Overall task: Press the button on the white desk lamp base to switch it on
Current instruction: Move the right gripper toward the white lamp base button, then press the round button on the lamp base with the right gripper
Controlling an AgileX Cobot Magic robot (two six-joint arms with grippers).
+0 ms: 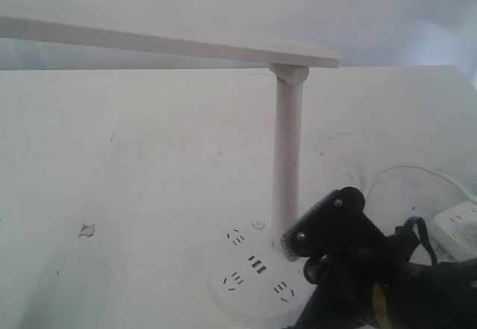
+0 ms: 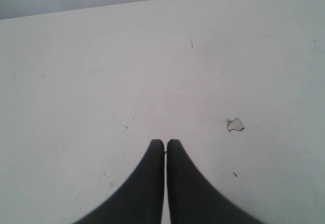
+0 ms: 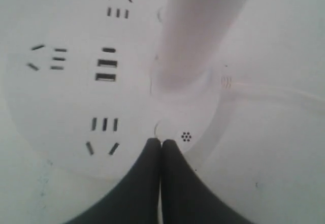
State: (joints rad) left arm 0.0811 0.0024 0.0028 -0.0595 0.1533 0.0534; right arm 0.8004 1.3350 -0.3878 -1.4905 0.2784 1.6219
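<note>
Right gripper: closed, empty, tips at the button on the lamp base.
Left gripper: closed, empty.
Remaining: lamp looks unlit; press unconfirmed.

White table: lamp base, power strip, scrap

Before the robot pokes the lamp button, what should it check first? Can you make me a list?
1. Fingers of the right gripper shut for poking: ok.
2. Tips aimed at the small round button beside the pole: ok.
3. Tips touching the button: cannot tell.
4. Tips away from the socket slots on the white desk lamp base: ok.
5. The left gripper out of the way, shut above the table: ok.
6. The lamp head glowing: cannot tell.
</note>
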